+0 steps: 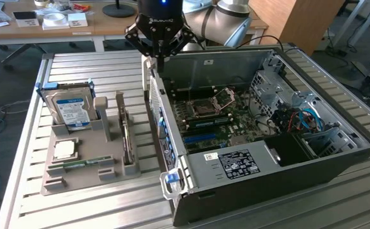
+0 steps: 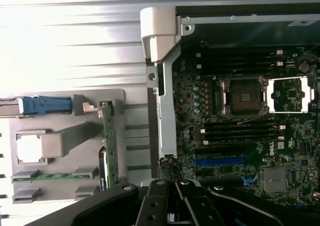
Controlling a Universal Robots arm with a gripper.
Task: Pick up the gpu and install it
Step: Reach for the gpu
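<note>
Pincer (image 1: pixel 161 65) is clenched shut with nothing in it, hanging right over the edge of the open computer case (image 1: pixel 216 67) on the side facing the tray (image 1: pixel 76 177). The gpu (image 1: pixel 127 143) sits edge-on in its slot in that gray tray on the counter (image 1: pixel 89 71), just beside the case, with the hard drive (image 1: pixel 70 107) further toward the exterior view's left.

The gpu (image 1: pixel 127 138) stands edge-on, face hidden; the end effector (image 2: pixel 174 191) runs off-frame.
</note>
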